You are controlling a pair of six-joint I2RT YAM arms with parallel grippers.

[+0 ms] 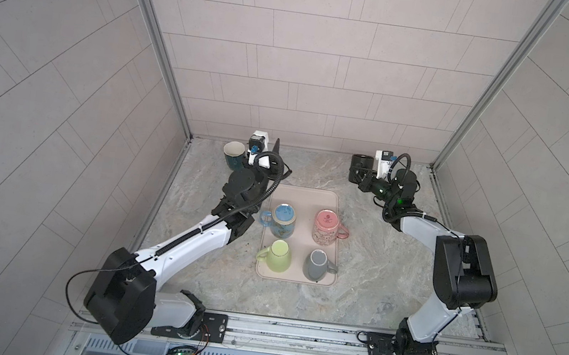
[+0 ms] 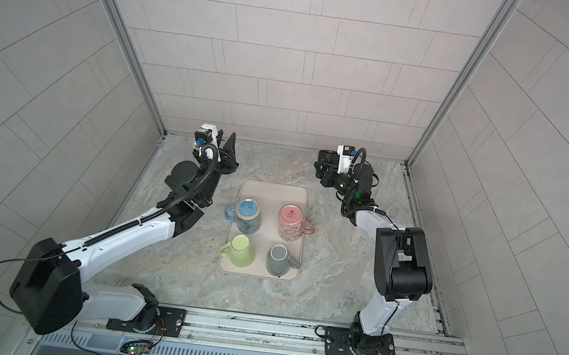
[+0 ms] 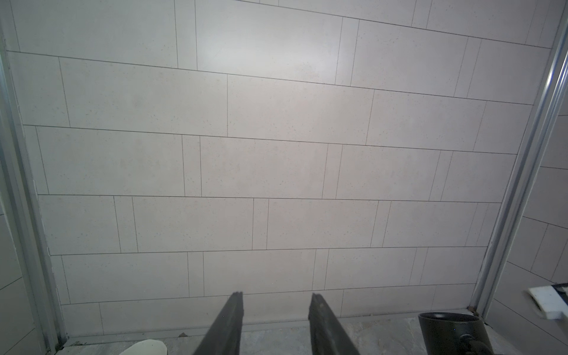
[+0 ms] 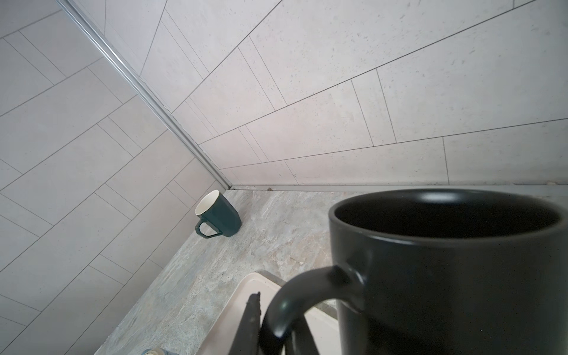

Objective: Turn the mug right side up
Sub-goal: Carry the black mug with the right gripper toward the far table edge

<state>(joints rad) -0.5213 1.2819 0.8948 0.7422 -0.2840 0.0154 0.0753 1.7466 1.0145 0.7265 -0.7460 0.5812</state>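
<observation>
Mug (image 4: 445, 276) is held upright, mouth up, handle pinched by right gripper (image 1: 360, 181); left gripper (image 3: 273, 298) is seen part-open, empty (four mugs (image 1: 283, 219) are carried on the tray (image 1: 305, 190)).

Black mug (image 4: 445, 276): glossy, same tone inside and out; teal mug (image 4: 221, 215): dark outside, cream inside. Pale beige tray (image 1: 304, 199) carries blue mug (image 1: 283, 219) and pink mug (image 1: 327, 227), both with printed figures on the sides, plus plain lime-green mug (image 1: 276, 257) and plain grey mug (image 1: 316, 264). Table (image 1: 376, 265): grey-beige marble veining.
</observation>
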